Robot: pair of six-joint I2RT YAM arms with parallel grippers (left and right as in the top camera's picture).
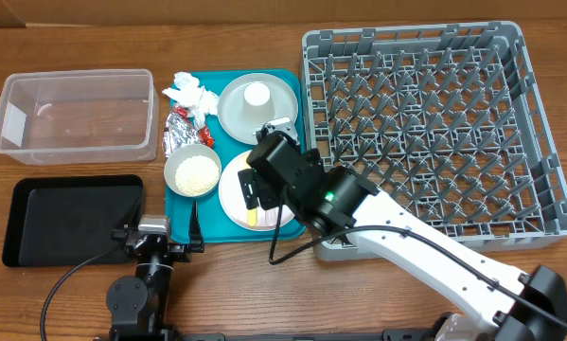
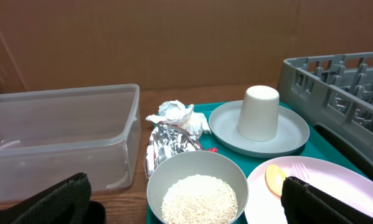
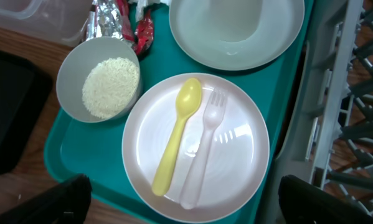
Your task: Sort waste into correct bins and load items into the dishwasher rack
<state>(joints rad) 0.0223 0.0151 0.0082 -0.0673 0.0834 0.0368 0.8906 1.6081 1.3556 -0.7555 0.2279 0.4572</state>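
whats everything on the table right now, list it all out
clear tub: 1, clear, back left of the table
black tray: 1, black, front left
teal tray: 1, teal, centre, left of the rack
tissue: 1, white, crumpled, teal tray's back left corner
foil wrapper: 1, silver with red bits, in front of the tissue
bowl: 1, whitish, on the teal tray
rice: 1 heap, white, in the bowl
grey-green plate: 1, back of the teal tray
cup: 1, white, upside down on the grey-green plate
white plate: 1, front of the teal tray
spoon: 1, yellow, on the white plate
fork: 1, whitish, beside the spoon
dishwasher rack: 1, grey, right side
table: 1, brown wood
left gripper: black, open, front edge
right gripper: black, open, above the white plate
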